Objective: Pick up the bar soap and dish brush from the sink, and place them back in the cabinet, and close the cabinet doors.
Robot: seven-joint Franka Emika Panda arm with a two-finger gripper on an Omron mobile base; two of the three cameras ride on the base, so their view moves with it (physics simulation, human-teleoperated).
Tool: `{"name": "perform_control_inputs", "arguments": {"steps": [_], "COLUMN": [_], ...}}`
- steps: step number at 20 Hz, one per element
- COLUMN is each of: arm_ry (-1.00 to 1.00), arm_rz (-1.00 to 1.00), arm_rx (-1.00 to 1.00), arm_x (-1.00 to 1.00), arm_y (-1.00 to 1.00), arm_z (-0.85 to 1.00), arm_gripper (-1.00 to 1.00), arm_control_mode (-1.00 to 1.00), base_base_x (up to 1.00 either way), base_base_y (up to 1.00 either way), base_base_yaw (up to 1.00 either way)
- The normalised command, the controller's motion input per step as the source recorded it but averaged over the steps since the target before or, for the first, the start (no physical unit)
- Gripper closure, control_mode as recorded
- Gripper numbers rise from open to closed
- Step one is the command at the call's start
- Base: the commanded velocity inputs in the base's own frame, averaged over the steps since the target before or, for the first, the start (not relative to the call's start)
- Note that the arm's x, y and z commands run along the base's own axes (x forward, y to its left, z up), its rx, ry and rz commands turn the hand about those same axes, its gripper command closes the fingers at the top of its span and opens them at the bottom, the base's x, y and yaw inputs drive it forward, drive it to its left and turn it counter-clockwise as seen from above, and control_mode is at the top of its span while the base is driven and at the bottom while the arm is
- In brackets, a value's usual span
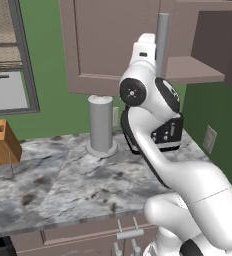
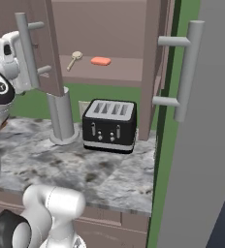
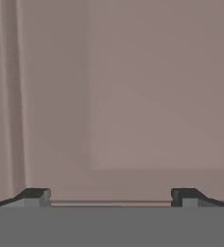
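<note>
Up on the cabinet [image 2: 109,72] shelf, the bar soap [image 2: 101,61] lies flat toward the middle, and the dish brush [image 2: 74,59] rests just to its left, apart from it, with the round head toward the back and the thin handle angled toward the shelf's front edge. Both cabinet doors [image 1: 108,42] stand swung out; the right one's long grey bar handle [image 2: 187,70] shows close in the right base view. The white arm reaches up against the left door, and in the hand view the tool [image 3: 109,198] faces a plain mauve panel at very close range, its two dark fingertips [image 3: 34,196] spread wide apart with nothing between them. Below the cabinet, on the grey marbled tabletop [image 2: 85,169], a black toaster [image 2: 108,126] sits near the back edge, and a grey cylinder [image 2: 62,118] on a round base stands just to its left. Toward the tabletop's left end a wooden knife block [image 1: 3,142] stands, beneath a dark-framed window [image 1: 10,60] on the green wall.
</note>
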Motion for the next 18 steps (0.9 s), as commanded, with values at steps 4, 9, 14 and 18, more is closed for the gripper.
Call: {"name": "perform_control_inputs", "arguments": {"steps": [4, 9, 14, 18], "arm_ry": [0.00, 0.00, 0.00, 0.00], "arm_rz": [0.02, 0.02, 0.05, 0.02], "arm_rx": [0.00, 0.00, 0.01, 0.00], "arm_x": [0.30, 0.28, 0.16, 0.18], "arm_y": [-0.04, -0.09, -0.18, -0.02], "arm_z": [0.00, -0.04, -0.01, 0.00], "arm_gripper": [-1.00, -1.00, -1.00, -1.00], "arm_control_mode": [-1.00, -1.00, -1.00, -1.00], "base_base_x": [0.00, 0.00, 0.00, 0.00], "base_base_y": [0.00, 0.00, 0.00, 0.00], "base_base_yaw": [0.00, 0.00, 0.00, 0.00]}}
